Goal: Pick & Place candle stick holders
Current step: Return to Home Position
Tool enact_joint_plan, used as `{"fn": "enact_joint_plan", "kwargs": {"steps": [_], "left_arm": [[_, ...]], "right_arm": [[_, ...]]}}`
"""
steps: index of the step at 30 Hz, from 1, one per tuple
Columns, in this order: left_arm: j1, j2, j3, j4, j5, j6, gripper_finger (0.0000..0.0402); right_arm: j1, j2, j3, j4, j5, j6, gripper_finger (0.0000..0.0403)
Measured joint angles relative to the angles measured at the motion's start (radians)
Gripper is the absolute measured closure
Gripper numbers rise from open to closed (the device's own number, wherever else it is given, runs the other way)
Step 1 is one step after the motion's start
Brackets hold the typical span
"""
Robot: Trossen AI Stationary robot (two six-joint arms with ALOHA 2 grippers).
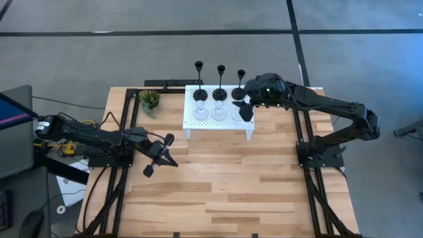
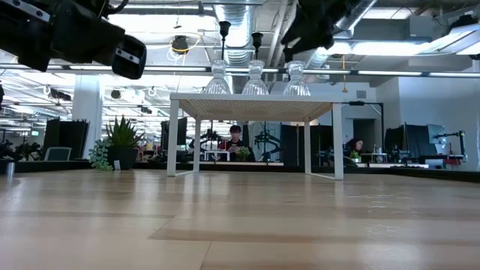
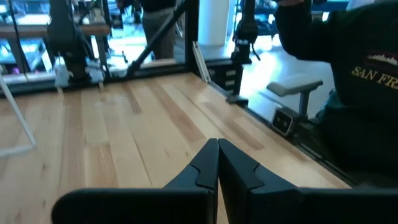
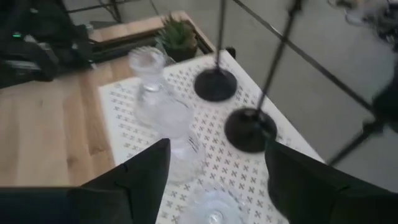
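High view: my right claw point(image 1: 246, 109) is hanging released above the white rack point(image 1: 192, 120), with the candle stick holders point(image 1: 219, 94) standing on it beneath me. Low view: people point(image 2: 235, 139) are showing beyond the table point(image 2: 240, 225). Left wrist view: my left claw point(image 3: 217, 158) is hovering clenched over its planks.

Three black candle stick holders point(image 1: 219, 93) stand upright in a row along the far edge of the white perforated rack point(image 1: 218, 124). Each has a round disc base, a thin stem and a small cup on top. Three squat clear glass candle stick holders point(image 2: 255, 79) stand upright in a second row along the rack's near side, each just in front of a black one. The glass ones are ribbed and sit close together without touching. All six rest on the rack's top.
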Motion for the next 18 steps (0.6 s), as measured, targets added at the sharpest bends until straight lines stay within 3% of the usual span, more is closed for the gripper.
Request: {"fn": "enact_joint_plan", "kwargs": {"steps": [3, 6, 13, 18], "left_arm": [[0.0, 0.0, 0.0, 0.044, 0.0, 0.0, 0.0394], [0.0, -0.007, 0.0, 0.048, 0.0, -0.009, 0.0394], [0.0, -0.035, 0.0, 0.046, -0.008, -0.026, 0.0394], [0.0, -0.063, 0.0, 0.047, -0.03, -0.026, 0.0394]], "right_arm": [[0.028, -0.01, 0.027, -0.005, -0.003, -0.037, 0.0161], [0.06, -0.026, 0.031, -0.01, -0.006, -0.079, 0.0204], [0.095, -0.032, 0.03, -0.127, -0.004, -0.134, 0.0385], [0.137, -0.032, 0.03, -0.157, 0.027, -0.119, 0.039]]}}
